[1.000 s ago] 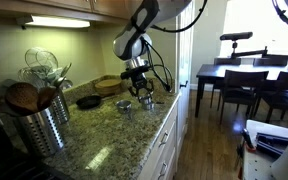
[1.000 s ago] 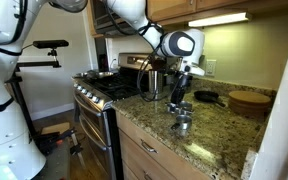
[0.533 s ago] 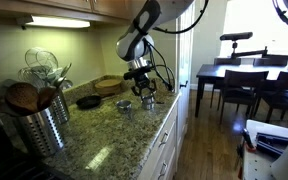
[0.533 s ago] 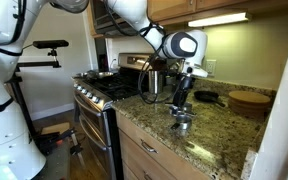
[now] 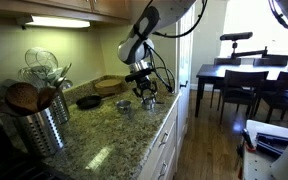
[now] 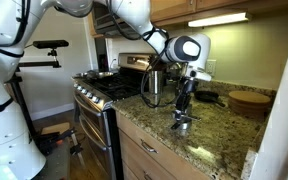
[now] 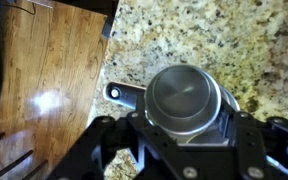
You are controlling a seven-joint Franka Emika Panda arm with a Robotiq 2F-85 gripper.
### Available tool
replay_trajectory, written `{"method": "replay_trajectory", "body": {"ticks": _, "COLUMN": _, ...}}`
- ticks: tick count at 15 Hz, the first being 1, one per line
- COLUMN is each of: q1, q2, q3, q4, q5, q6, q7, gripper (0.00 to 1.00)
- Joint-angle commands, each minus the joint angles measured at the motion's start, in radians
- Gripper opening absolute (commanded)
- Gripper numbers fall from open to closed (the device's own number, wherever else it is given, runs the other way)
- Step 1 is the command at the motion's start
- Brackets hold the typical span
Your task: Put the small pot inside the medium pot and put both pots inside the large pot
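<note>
My gripper [image 7: 184, 128] is shut on the small pot [image 7: 184, 93], a round shiny silver cup. It holds the pot just over a wider silver pot, the medium pot [image 7: 124, 93], whose rim and handle show underneath. In both exterior views the gripper [image 5: 147, 95] [image 6: 184, 100] hangs low over the granite counter near its edge. The large pot [image 5: 124, 105] [image 6: 182, 122] stands apart on the counter beside the gripper. I cannot tell whether the small pot touches the medium pot.
A black frying pan [image 5: 88, 101] and a wooden bowl [image 5: 109, 85] lie behind the pots. A tall steel utensil holder [image 5: 44, 122] stands near the stove [image 6: 102, 92]. The counter edge drops to the wood floor [image 7: 44, 80].
The gripper has shifted a little sideways along the counter and slightly lower with the pot in it. The separate pot has not moved.
</note>
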Motion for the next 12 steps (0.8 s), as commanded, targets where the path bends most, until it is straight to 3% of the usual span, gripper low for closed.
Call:
{"method": "replay_trajectory", "body": {"ticks": 1, "q1": -0.014, "q2": 0.032, "q3": -0.004, "q4": 0.056, "q5": -0.013, "q6": -0.025, "q7": 0.025, "gripper": 0.40}}
{"method": "replay_trajectory", "body": {"ticks": 12, "q1": -0.032, "q2": 0.108, "q3": 0.000, "q4": 0.177, "q5": -0.003, "q6": -0.043, "q7": 0.012, "gripper": 0.40}}
